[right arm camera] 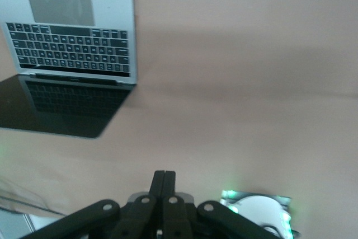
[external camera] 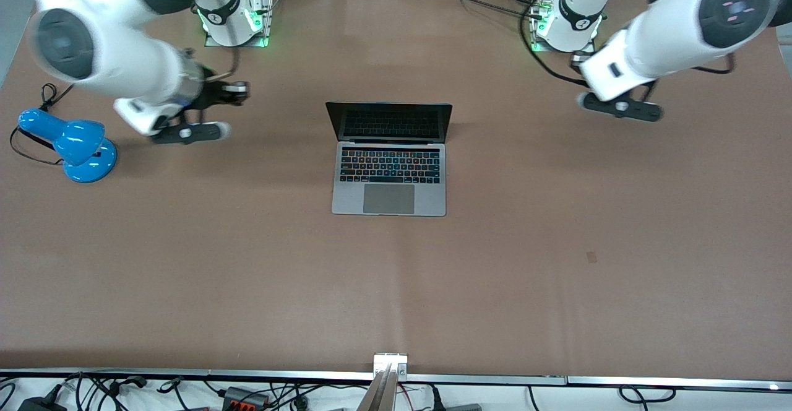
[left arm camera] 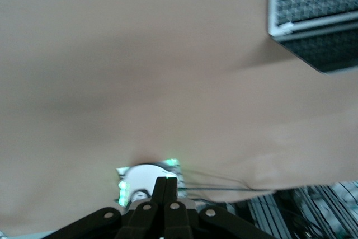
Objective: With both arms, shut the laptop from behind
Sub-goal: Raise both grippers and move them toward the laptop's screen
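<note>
1. The worktop (external camera: 396, 287) is a broad brown sheet; its edge nearest the front camera is lined by a metal rail, below which cables and plugs are cut off by the frame.
2. The laptop (external camera: 390, 157) lies near the middle of the worktop, open, with its trackpad toward the front camera and its dark screen upright toward the robots' bases. The lid's outer face is hidden in every view.
3. In the right wrist view the laptop (right arm camera: 70, 54) shows whole apart from one base corner and one screen corner cut by the frame edge; in the left wrist view only a corner of it (left arm camera: 313, 20) appears, blurred, the rest out of frame.
4. A blue desk lamp (external camera: 71, 145) lies toward the right arm's end of the worktop, well apart from the laptop, its black cord lying looped on the worktop.
5. The right claw (external camera: 238, 89) hangs over bare worktop between the lamp and the laptop, touching neither. The front view blurs it; the right wrist view shows its fingers (right arm camera: 163, 186) pressed together, holding nothing.
6. The left claw (left arm camera: 166, 186) is over bare worktop toward the left arm's end, well apart from the laptop. In the front view it shows below the white wrist; the left wrist view shows its fingers together and empty.
7. Both arms' upper links are cut off at the top of the front view; the bases glow green.
</note>
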`<state>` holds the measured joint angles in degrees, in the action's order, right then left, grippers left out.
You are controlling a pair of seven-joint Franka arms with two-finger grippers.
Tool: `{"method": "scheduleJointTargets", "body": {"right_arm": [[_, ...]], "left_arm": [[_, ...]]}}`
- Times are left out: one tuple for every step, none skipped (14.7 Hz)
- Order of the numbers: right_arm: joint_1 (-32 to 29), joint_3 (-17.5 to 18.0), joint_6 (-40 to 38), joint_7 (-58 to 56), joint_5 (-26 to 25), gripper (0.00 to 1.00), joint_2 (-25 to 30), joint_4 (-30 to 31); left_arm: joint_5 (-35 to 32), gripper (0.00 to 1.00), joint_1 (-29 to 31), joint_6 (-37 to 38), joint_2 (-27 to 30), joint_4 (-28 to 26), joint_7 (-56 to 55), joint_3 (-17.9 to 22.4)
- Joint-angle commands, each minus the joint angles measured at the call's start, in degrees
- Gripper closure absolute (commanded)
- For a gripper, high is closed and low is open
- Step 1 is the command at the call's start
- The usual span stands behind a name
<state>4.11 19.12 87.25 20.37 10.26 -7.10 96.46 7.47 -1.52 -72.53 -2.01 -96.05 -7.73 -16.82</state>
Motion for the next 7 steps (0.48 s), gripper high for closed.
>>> {"method": "scheduleJointTargets", "body": {"right_arm": [[1.6, 0.6, 8.9, 4.2, 7.5, 1.00, 7.2, 14.2], [2.1, 0.7, 11.1, 4.0, 8.5, 1.00, 9.6, 18.1], [3.0, 0.8, 11.5, 3.5, 8.6, 1.00, 10.6, 20.3], [4.2, 0.9, 11.7, 3.7, 8.8, 1.00, 11.0, 21.6], [5.8, 0.9, 12.1, 4.4, 8.9, 1.00, 11.1, 22.6], [6.5, 0.9, 12.3, 4.8, 9.1, 1.00, 11.6, 23.7], [7.1, 1.0, 12.6, 5.3, 9.2, 1.00, 12.5, 24.9]], "left_arm": [[5.2, 0.99, 1.1, -0.5, 4.8, -6.1, -0.2, -0.5], [7.3, 0.99, 1.2, -2.2, 7.2, -8.9, -0.2, -0.5], [8.9, 0.99, 1.2, -4.9, 9.5, -12.4, -0.2, -0.5], [10.3, 0.99, 0.6, -7.7, 11.7, -16.2, -0.2, -0.6], [11.0, 0.99, 0.5, -10.3, 13.4, -19.4, -0.3, -1.1], [12.1, 0.99, 0.8, -13.0, 14.7, -22.1, -0.2, -3.7], [12.7, 0.99, 1.0, -15.2, 15.0, -23.7, -0.3, -5.2]]}}
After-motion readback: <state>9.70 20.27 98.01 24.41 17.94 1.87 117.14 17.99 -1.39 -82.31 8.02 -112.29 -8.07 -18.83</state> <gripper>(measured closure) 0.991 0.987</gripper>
